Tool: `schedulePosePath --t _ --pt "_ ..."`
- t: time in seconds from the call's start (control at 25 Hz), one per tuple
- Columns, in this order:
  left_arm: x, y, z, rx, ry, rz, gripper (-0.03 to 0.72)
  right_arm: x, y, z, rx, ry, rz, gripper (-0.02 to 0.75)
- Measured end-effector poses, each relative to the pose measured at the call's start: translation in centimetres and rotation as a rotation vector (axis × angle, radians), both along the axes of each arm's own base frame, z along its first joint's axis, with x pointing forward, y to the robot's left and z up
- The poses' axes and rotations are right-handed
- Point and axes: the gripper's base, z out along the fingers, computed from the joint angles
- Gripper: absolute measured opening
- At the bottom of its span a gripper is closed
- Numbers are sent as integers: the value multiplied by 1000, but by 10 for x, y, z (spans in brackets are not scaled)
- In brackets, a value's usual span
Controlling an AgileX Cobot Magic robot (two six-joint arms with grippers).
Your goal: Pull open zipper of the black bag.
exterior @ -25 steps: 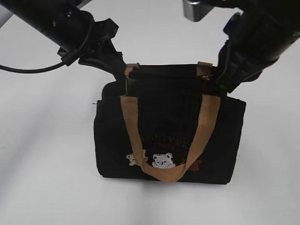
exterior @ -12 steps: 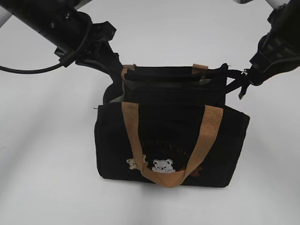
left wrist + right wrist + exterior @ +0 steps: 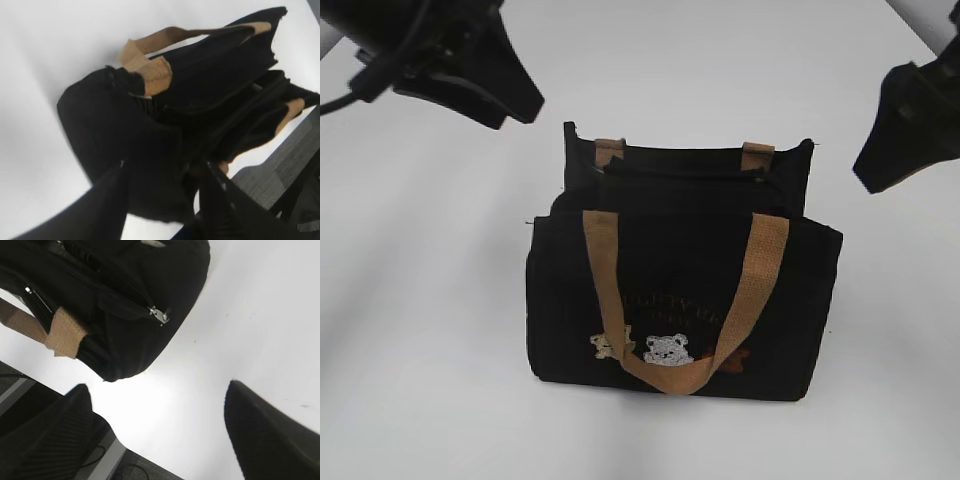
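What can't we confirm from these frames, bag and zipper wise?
- Zipper state: exterior view shows only dark folds at the black bag top; its length is black on black in the wrist views.
- Bag interior: hidden by its walls.
- Front lettering: too faint to read.
- Left gripper fingertips: blurred.

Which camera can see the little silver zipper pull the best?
The right wrist view. There the silver zipper pull shines against the end of the black bag. The exterior view shows the whole bag, but the pull is too small to make out. In the left wrist view I cannot find it.
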Motion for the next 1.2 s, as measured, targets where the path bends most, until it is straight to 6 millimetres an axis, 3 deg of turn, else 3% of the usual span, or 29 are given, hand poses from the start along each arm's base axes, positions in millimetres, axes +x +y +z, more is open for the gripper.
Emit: schedulePosePath --t 0.16,0.36,0.48,0.72,0.96,1.2 --pt "-34 21 29 90 -17 38 362 -21 -9 22 8 -65 -13 627" --pt "-93 58 36 194 -59 156 366 -61 -22 46 50 -175 -25 584" --pt "-137 80 26 224 -86 227 366 -93 -33 35 53 -182 -28 578" --pt "-224 116 7 123 -311 307 366 -164 -57 -13 56 -191 -28 578" --pt "-275 136 -34 58 -430 329 366 -218 -75 -49 97 -309 -29 578" --pt "-297 144 -33 -6 -546 343 365 -250 -85 -60 172 -527 -31 578"
